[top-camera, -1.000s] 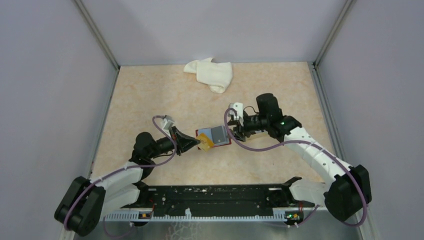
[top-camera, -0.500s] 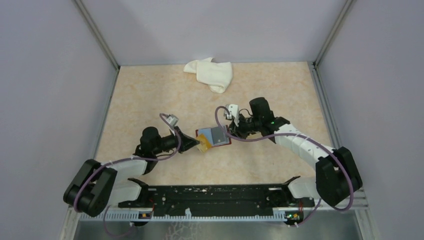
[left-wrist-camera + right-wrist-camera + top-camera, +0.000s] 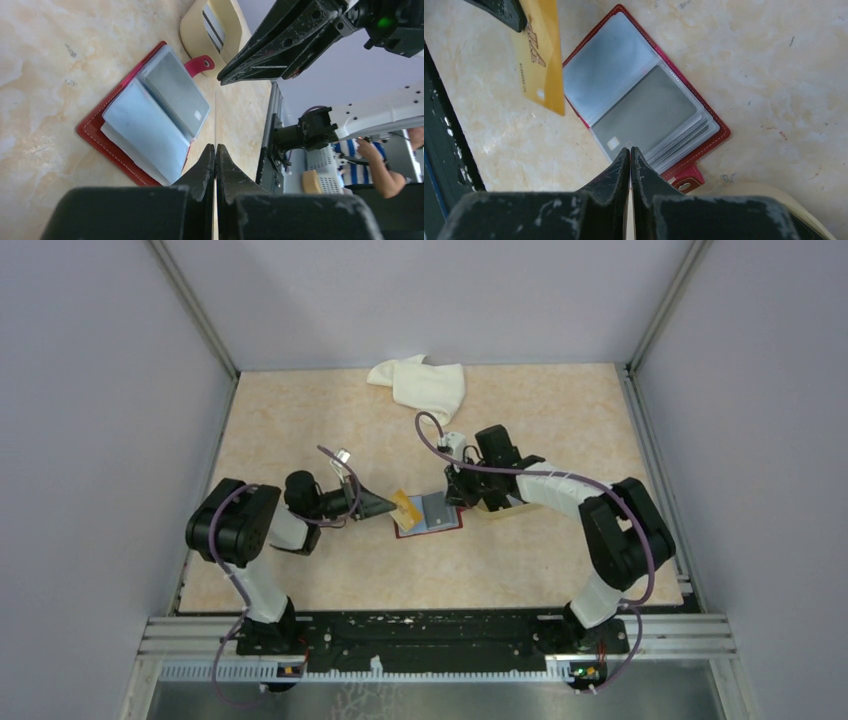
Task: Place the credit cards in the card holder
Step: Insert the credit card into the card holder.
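The card holder [image 3: 432,517] lies open on the table, dark red with clear sleeves and a snap tab [image 3: 684,180]. A grey card [image 3: 646,116] sits in one sleeve. My left gripper [image 3: 388,505] is shut on a yellow credit card [image 3: 405,508], held above the holder's left edge. The right wrist view shows this card [image 3: 542,55] tilted over the table. In the left wrist view it runs edge-on out of the left gripper [image 3: 215,146]. My right gripper [image 3: 452,498] is shut with nothing in it. Its tips [image 3: 630,149] hover at the holder's right edge near the tab.
A beige tray [image 3: 498,508] lies just right of the holder, partly under my right arm, and its rim [image 3: 192,31] shows in the left wrist view. A white cloth [image 3: 422,386] is bunched at the back edge. Grey walls close in the table on three sides.
My right gripper has shut and moved down to the holder's edge. My left arm has swung round, carrying the yellow card down and away from the holder's front corner.
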Controlling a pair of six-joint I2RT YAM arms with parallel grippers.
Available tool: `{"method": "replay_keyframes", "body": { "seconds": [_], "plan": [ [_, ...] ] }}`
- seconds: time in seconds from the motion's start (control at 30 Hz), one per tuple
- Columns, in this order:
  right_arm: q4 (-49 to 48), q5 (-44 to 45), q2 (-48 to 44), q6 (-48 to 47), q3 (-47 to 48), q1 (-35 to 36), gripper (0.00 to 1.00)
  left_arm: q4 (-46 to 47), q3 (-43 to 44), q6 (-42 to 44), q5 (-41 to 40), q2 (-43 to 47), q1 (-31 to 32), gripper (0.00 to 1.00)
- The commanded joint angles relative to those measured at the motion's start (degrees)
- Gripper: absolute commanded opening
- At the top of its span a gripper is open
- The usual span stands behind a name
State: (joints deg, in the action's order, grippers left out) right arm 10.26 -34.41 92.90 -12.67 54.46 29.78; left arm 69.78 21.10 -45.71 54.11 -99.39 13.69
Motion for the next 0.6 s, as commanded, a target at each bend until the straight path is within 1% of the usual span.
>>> {"method": "replay_keyframes", "body": {
  "seconds": [0.0,0.07,0.17,0.23,0.43,0.5,0.57],
  "plan": [
    [-3.8,1.0,2.4,9.5,2.4,0.5,0.03,15.5,0.4,-11.2,8.1,-7.4,-1.9,0.00],
    [-4.0,1.9,3.9,10.9,2.8,0.5,0.02,17.1,0.9,-13.1,8.6,-9.7,-2.0,0.00],
    [-2.9,2.5,5.8,11.4,3.4,0.6,0.02,16.3,1.5,-13.0,8.2,-11.0,-2.0,0.00],
    [-2.3,3.2,6.7,11.5,3.6,0.7,0.02,12.6,2.0,-11.5,7.3,-10.7,-2.0,0.00],
    [-0.4,6.1,8.4,11.1,4.6,1.1,0.02,-5.8,4.7,-2.3,2.6,-7.2,-2.0,0.00],
    [-0.1,6.8,8.7,10.9,4.9,1.1,0.01,-9.5,5.6,-0.8,1.8,-6.7,-2.0,0.00],
    [0.4,7.1,9.0,10.7,5.0,1.1,0.01,-11.0,6.3,-0.4,1.5,-7.1,-1.9,0.00]
  ]
}}
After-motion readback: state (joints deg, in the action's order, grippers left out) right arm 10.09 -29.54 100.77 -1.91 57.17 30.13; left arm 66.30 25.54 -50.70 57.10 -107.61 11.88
